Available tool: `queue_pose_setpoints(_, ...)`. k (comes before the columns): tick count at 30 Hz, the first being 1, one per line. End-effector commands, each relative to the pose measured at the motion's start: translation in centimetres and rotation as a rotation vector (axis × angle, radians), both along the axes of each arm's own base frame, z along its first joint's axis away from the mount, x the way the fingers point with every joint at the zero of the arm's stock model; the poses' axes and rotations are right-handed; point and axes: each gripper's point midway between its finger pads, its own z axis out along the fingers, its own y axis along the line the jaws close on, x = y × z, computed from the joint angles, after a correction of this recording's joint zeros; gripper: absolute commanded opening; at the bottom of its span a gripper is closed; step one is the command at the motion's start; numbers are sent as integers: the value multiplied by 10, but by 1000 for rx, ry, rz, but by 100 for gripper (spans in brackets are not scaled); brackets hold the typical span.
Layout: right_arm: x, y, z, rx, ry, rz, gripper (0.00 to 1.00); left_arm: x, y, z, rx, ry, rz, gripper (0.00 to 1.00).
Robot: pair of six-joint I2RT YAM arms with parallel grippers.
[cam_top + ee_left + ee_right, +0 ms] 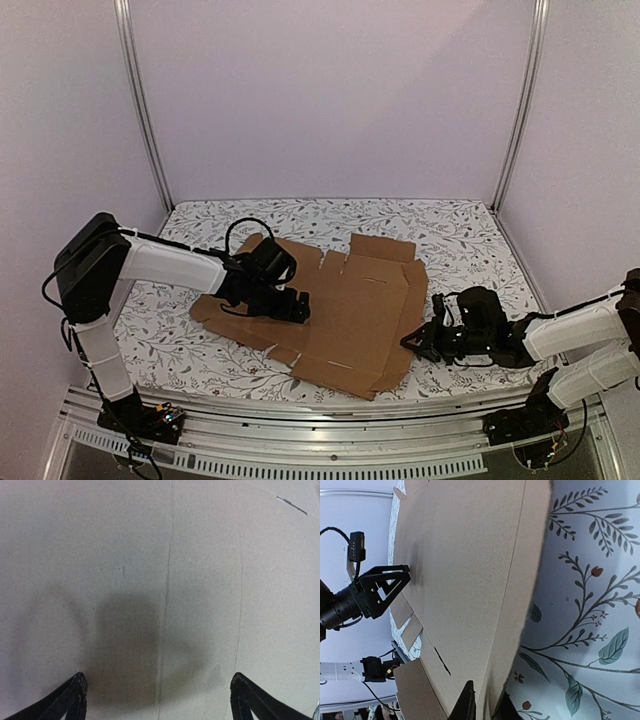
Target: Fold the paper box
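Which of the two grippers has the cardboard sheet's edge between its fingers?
The right gripper, pinching the right edge of the paper box; the left gripper stands wide open over the sheet's flat face.

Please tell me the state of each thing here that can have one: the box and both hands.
paper box: unfolded, lying as a flat sheet.
left hand: open wide, over the left part of the sheet.
right hand: closed on the right edge of the sheet.
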Motion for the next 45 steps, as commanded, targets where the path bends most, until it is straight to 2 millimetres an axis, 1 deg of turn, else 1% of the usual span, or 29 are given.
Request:
queue_pose_setpoints(1,5,7,11,26,-29,-1,5,-21,3,-10,21,57,-30,98)
queue_pose_setpoints(2,5,7,12,27,-30,0,0,-21,3,-10,20,56,-29,98)
queue_pose_setpoints(7,7,8,16,16,-39,6,0,-20,2,-2,12,41,-32,98)
queue_pose_setpoints(11,11,11,26,-16,-75,33,0,-18,5,14,19,12,-38,98)
queue_pose_setpoints(14,16,12,41,-59,-111,59,0,-14,10,37,36,-32,-43,100)
queue_pose_setpoints(19,22,13,73,-160,-211,140,0,-6,19,87,52,-130,-52,100)
queue_pose_setpoints(22,25,14,93,-217,-284,207,0,-5,29,111,77,-179,-44,100)
queue_pose_setpoints(23,25,11,95,-261,-292,231,0,-6,34,117,89,-187,-41,100)
queue_pose_setpoints(25,30,13,113,-313,-350,282,0,-7,42,132,100,-219,-34,100)
queue_pose_setpoints(26,28,11,113,-344,-353,311,0,-7,46,139,106,-234,-31,100)
queue_pose_setpoints(27,31,13,123,-371,-380,345,0,-8,50,146,111,-251,-28,100)
queue_pose_setpoints(28,32,13,129,-412,-410,391,0,-9,54,154,110,-268,-24,100)
queue_pose_setpoints(30,35,12,136,-478,-428,458,0,-11,60,166,114,-293,-21,100)
queue_pose_setpoints(33,38,9,141,-582,-453,579,0,-15,70,179,115,-325,-14,100)
queue_pose_setpoints(37,55,0,147,-728,-485,659,0,-19,79,190,113,-361,-6,100)
queue_pose_setpoints(40,69,-4,159,-814,-537,689,0,-20,84,194,113,-379,1,100)
queue_pose_setpoints(43,90,-10,171,-928,-581,684,0,-22,87,195,114,-383,2,99)
queue_pose_setpoints(45,109,-14,179,-1015,-599,662,0,-24,88,194,112,-383,1,99)
